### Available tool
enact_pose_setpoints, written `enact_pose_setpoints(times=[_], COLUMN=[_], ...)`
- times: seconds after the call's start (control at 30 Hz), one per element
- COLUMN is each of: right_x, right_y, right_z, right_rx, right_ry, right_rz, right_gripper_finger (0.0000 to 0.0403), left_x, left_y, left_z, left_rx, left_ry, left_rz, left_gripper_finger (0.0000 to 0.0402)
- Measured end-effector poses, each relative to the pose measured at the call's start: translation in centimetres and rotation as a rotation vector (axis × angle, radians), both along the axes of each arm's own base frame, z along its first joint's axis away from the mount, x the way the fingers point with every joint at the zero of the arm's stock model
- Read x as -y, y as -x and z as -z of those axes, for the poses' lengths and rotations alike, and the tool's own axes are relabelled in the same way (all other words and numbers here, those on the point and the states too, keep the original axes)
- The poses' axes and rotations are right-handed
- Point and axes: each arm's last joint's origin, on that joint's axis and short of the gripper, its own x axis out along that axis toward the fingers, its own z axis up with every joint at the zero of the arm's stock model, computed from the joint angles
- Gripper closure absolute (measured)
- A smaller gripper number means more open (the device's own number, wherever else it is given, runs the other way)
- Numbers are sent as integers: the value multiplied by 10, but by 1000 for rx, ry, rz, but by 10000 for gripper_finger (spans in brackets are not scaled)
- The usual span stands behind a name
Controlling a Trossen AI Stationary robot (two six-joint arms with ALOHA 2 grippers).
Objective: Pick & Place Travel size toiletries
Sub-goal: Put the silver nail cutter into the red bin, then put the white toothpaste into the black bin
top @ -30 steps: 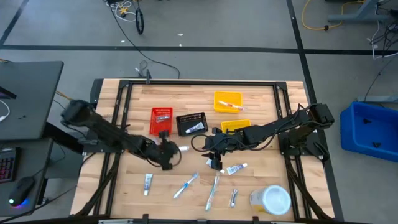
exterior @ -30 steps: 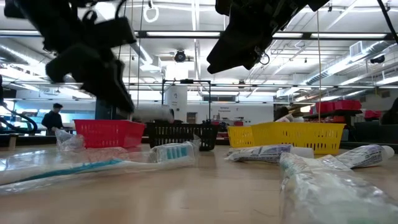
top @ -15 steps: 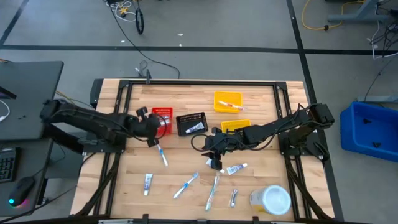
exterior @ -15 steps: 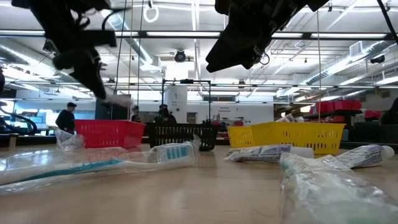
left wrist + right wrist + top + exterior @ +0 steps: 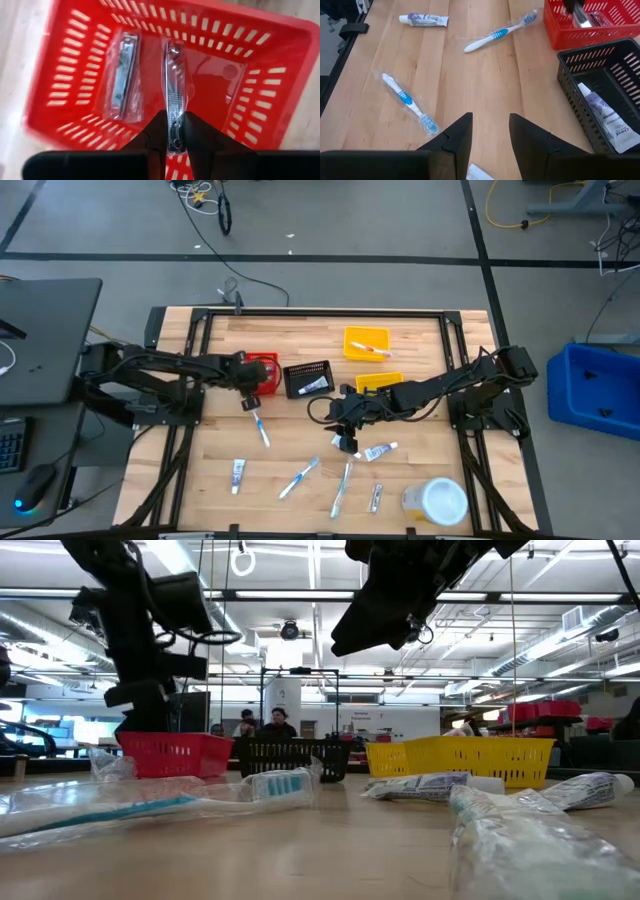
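step: drop in red bin (image 5: 165, 75) | L gripper (image 5: 172, 131) pinching wrapped clipper (image 5: 174, 95) | R gripper (image 5: 490, 131) spread, idle mid-table | next: you release

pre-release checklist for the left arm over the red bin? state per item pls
1. Left gripper over the red bin: ok, the wrist view looks straight into it.
2. Grip on the wrapped nail clipper: ok, the fingers pinch its near end.
3. Landing spot: ok, bare bin floor lies under it, with a second wrapped clipper lying alongside.
4. Height above the bin floor: ok, only a few centimetres.
5. Right gripper clear of the drop: ok, open above bare table near the black bin.
6. Work left: not ok, toothbrushes and tubes lie loose on the table.
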Motion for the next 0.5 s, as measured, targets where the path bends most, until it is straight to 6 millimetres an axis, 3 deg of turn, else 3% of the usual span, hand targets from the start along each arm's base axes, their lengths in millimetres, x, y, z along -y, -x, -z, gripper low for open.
enact_pose_setpoints(times=[0.2, 0.5], right_x=[0, 0], right_y=[0, 0], right_z=[0, 0], right_rx=[0, 0], right_ry=[0, 0], right_rz=[0, 0], right_gripper_finger=[261, 266], left_x=[-10, -11], left_y=[-4, -4], left_z=[12, 12], left_rx=[-41, -42], left_ry=[36, 34], left_rz=[-6, -7], left_gripper_finger=[335, 283])
